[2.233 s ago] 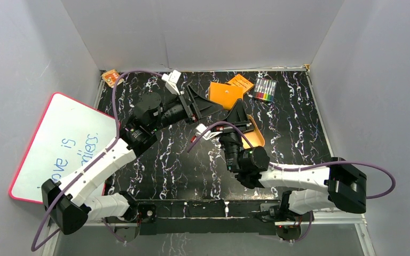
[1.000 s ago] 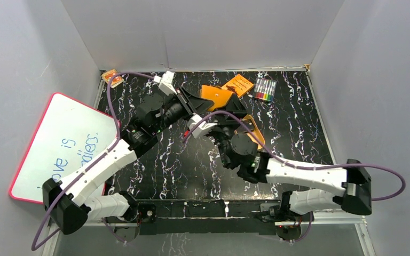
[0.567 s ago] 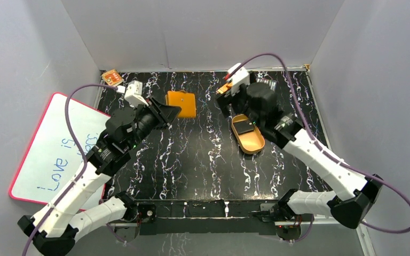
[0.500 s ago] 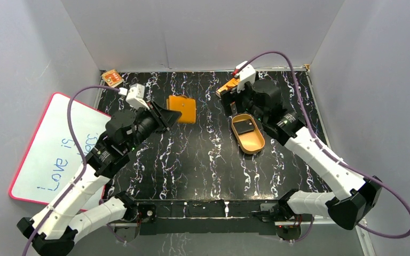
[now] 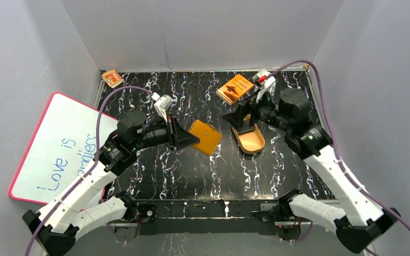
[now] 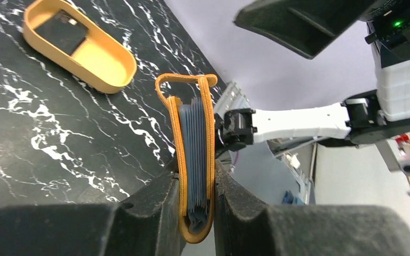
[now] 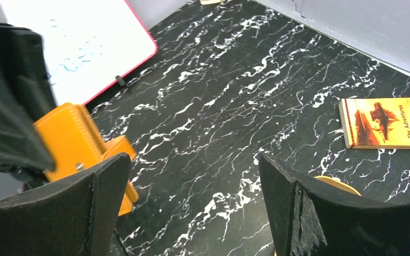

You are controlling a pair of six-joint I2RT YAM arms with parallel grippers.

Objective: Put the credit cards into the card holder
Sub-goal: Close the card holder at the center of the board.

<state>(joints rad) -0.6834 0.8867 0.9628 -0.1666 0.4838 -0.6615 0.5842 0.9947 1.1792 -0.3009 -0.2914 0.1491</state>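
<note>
The card holder (image 5: 207, 137), an orange-tan wallet, is folded shut and held above the middle of the table. My left gripper (image 5: 190, 138) is shut on it. In the left wrist view the fingers (image 6: 155, 208) pinch the wallet's (image 6: 176, 133) two sides, and the blue-grey edges of several credit cards (image 6: 196, 154) show packed inside it. My right gripper (image 5: 238, 116) hangs open and empty over the gold tray, facing the wallet. In the right wrist view its jaws (image 7: 192, 165) stand wide, with the card holder (image 7: 66, 136) beyond the left finger.
A gold oval tray (image 5: 252, 143) lies right of centre, with a small black block (image 6: 64, 36) in it. An orange book (image 5: 235, 88) lies at the back. A red-rimmed whiteboard (image 5: 64, 144) leans at the left. A small orange item (image 5: 111, 78) sits in the back left corner.
My left gripper has carried the card holder from the back left toward the table's middle. The right arm has turned its hand and now points its open gripper left over the tray.
</note>
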